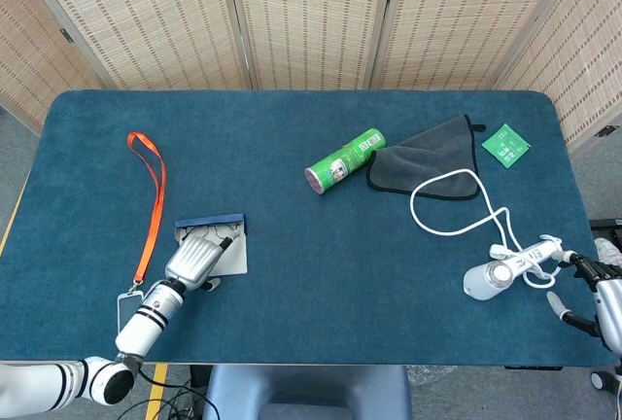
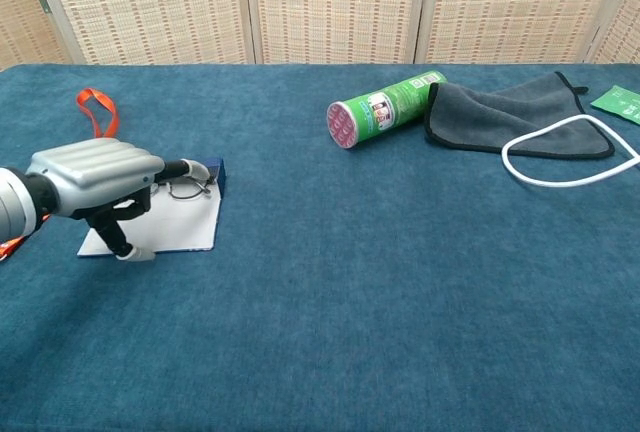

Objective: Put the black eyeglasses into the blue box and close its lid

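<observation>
The blue box (image 1: 209,220) lies open at the left of the table, its white lid (image 2: 187,229) flat toward me. The black eyeglasses (image 2: 186,190) rest inside against the blue wall (image 2: 217,170); in the head view my hand covers most of them. My left hand (image 1: 197,259) (image 2: 96,176) hovers over the lid's near part with nothing in it. One finger (image 2: 194,168) points toward the glasses and another (image 2: 131,251) reaches down at the lid's front edge. My right hand (image 1: 595,292) shows at the table's right edge, fingers apart and empty.
An orange lanyard (image 1: 151,185) (image 2: 95,110) lies left of the box. A green can (image 1: 344,159) (image 2: 384,108), a grey cloth (image 1: 432,157) (image 2: 510,112), a white cable (image 1: 455,212), a white device (image 1: 494,275) and a green packet (image 1: 505,144) sit on the right half.
</observation>
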